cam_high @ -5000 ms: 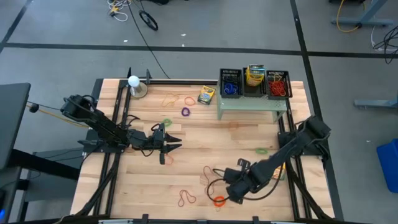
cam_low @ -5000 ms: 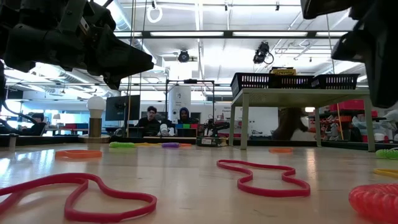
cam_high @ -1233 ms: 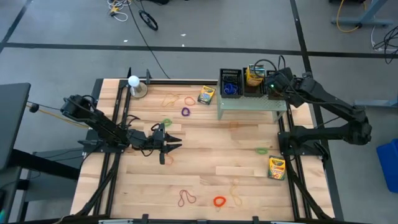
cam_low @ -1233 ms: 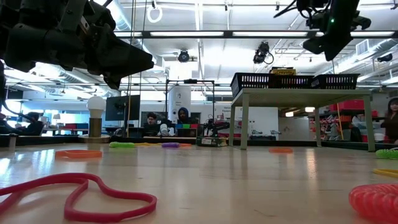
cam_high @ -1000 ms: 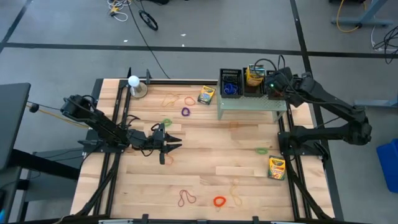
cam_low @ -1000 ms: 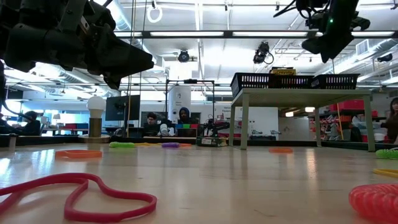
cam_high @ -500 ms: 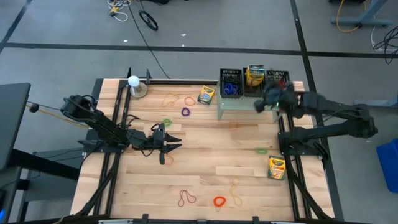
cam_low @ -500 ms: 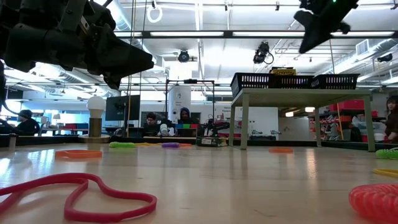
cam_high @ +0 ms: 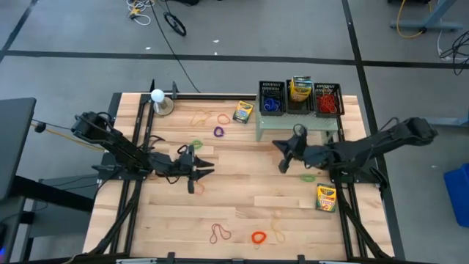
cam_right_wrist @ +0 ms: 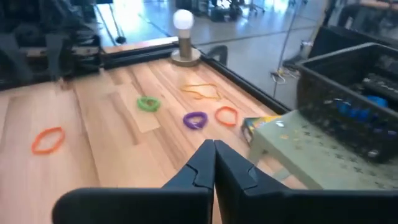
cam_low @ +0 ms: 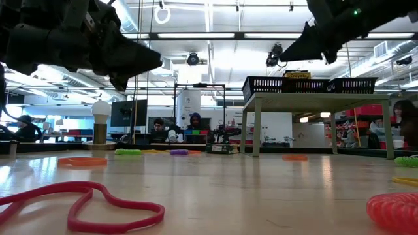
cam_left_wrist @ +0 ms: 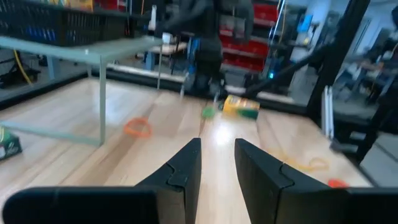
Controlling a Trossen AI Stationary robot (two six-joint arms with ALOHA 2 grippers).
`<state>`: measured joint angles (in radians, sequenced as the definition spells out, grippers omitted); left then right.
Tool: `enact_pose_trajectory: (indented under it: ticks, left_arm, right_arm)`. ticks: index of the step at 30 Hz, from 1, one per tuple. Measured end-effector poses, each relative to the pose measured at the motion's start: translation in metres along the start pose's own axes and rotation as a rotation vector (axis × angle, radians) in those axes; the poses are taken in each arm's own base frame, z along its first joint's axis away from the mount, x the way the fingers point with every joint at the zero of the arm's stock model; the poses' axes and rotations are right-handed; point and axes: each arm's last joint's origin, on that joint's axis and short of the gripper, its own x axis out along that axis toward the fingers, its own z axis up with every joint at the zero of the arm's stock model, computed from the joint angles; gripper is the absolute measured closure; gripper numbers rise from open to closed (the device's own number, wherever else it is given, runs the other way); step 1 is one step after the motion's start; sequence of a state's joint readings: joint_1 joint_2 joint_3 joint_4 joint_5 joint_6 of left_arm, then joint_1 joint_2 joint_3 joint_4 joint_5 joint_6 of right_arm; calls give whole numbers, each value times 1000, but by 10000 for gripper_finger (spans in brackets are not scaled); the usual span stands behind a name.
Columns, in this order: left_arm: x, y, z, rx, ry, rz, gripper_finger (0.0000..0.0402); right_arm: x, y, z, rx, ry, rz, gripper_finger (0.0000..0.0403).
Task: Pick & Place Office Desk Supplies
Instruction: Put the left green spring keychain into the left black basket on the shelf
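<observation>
Wood tabletop (cam_high: 242, 183): supplies scattered across it, three black baskets (cam_high: 300, 97) on the pale green stand (cam_high: 297, 123) at 1 o'clock.
Right gripper (cam_high: 282, 155): fingers pressed together, nothing between them, hanging over the table centre just below the stand.
Left gripper (cam_high: 207, 166): at 9 o'clock over the boards, fingers a little apart, nothing between them in its wrist view.
Risk 1: right gripper is shut and empty; if it goes down on a band like that it just pushes the band around. Needs opening first.
Risk 2: thin flat bands lie flush on the wood; fingertips likely skid over them or scrape the boards.
Risk 3: right arm sits close to the stand's front edge; a careless swing could knock the stand and tip the baskets.
Risk 4: both grippers face each other across the centre; same target means a clash.
Crayon boxes: 3 — one at 12 o'clock (cam_high: 242, 111) beside the stand, one at 4 o'clock (cam_high: 326, 198), one in the middle basket (cam_high: 300, 89).
Loose green rings: 2 (cam_high: 196, 144) (cam_high: 308, 177).
Purple ring: 1 (cam_high: 218, 132).
Orange coil at 6 o'clock: 1 (cam_high: 258, 237).
Red band at 6 o'clock: 1 (cam_high: 219, 234).
Tan bands: cannot count exactly, too faint.
</observation>
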<state>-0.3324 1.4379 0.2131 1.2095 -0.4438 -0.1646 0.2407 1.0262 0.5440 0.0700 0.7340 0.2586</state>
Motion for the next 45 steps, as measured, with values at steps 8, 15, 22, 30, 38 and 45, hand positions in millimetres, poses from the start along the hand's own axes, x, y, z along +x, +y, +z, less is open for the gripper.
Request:
enact_pose_trajectory:
  ticks: [8, 15, 22, 30, 38, 45]
  left_arm:
    - [0, 0, 3, -15, -31, -5, 298]
    - [4, 1, 8, -41, -56, 53, 298]
    - [20, 25, 11, -153, -25, 237, 298]
    - [18, 74, 2, -243, 238, 376, 298]
    - [6, 111, -15, -216, 579, 638, 297]
    - [8, 126, -9, -115, 636, 672, 297]
  right_arm:
    - [2, 2, -8, -54, 1, 23, 385]
    - [2, 2, -8, -91, 1, 23, 394]
    - [2, 2, -9, -96, 7, 22, 390]
    - [2, 2, -9, -97, 9, 23, 392]
    - [2, 2, -9, -97, 15, 29, 392]
    - [2, 2, -9, -98, 16, 29, 392]
